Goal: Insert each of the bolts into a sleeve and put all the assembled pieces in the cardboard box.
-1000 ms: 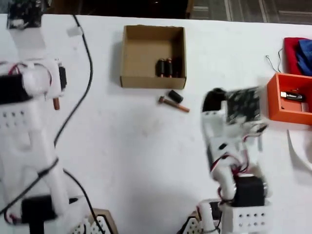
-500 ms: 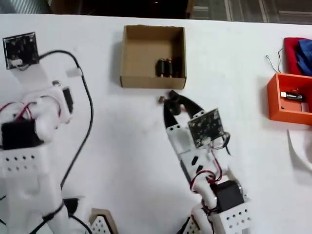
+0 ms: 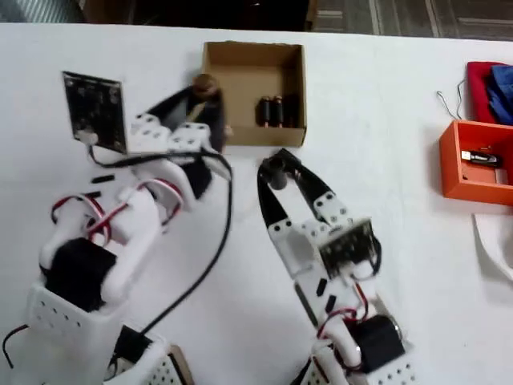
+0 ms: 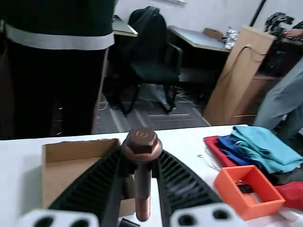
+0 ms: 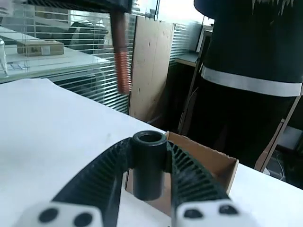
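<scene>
Parts held beside brown cardboard box (image 3: 236, 84)
Left gripper (image 4: 140, 165) pinches copper hex bolt (image 4: 142, 145), right gripper (image 5: 149, 151) black tubular sleeve (image 5: 148, 177); two assembled pieces (image 3: 270, 111) lie inside.

The table (image 3: 385, 104) is seen from above by the high camera, with the arms' bases at 6 o'clock and the cardboard box (image 3: 253, 60) at 12. Each wrist camera is mounted close behind its own jaws and aimed low across the table: the left gripper (image 4: 141, 158) with its bolt (image 4: 142, 189), the right gripper (image 5: 149, 151) with its sleeve (image 5: 149, 168). The box is shared by all three views.
</scene>
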Controlling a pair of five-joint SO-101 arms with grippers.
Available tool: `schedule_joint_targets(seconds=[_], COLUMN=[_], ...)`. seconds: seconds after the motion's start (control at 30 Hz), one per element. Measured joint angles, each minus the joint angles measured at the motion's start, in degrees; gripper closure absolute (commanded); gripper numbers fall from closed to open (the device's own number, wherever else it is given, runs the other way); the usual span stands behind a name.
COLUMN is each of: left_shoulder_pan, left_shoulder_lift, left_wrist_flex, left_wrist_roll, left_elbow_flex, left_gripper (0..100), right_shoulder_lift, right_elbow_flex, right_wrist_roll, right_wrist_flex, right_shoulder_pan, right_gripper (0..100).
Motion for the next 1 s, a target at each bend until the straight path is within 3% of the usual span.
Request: schedule_joint_targets(seconds=[0.17,0.5,1.0], left_shoulder_pan=[2.29,6.68,9.76], left_shoulder_lift=[0.00,-0.09,-0.26], left_wrist_flex=[-1.41,-1.93,-1.93], left_wrist_roll=[3.34,3.96,3.87], left_elbow_flex=[0.00,1.05,5.89], left_gripper=[97,97,97], right_shoulder_lift=[-3.52,-3.52,-3.52], right_elbow_flex=[3.78,11.25,11.25], right_wrist_roll=[0.00,0.00,0.00], right_wrist_flex=[-0.18,-10.90,-11.60], right_shoulder_pan=[0.09,0.00,0.26], right_gripper=[97.7,97.7,97.7])
